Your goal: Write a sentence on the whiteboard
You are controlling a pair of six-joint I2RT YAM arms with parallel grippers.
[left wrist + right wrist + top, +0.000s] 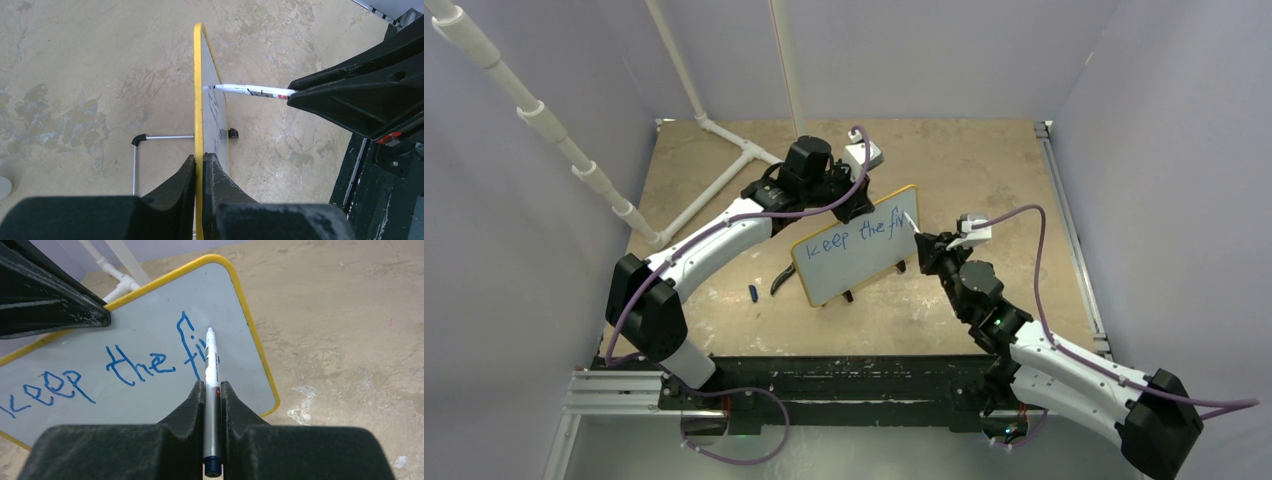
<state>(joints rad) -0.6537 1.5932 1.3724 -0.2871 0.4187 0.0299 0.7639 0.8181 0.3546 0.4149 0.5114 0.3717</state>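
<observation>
Right, my left hand (201,162) is pinched shut on the yellow top edge of the whiteboard (210,115), one finger on each face. It holds the board standing on the worktop (984,160), roughly mid-table and angled so that its right end sits further from the arm bases. The writing face is turned toward my right arm. My right hand (212,389) is clamped narrow on a white-barrelled marker (211,360), gripping it low on the barrel, with the dark blue end poking out behind the fingers. The marker tip touches the board near its upper right corner. The sentence (125,367) is in blue and reads "keep the fi", one line climbing to the right, with the tip just beside the last stroke. In the left wrist view a small black foot (231,133) juts from the board's front face, and a thin metal rod (134,170) with a black elbow lies on the worktop behind the board. A small blue piece (753,293) lies on the worktop left of the board, too small for me to name
</observation>
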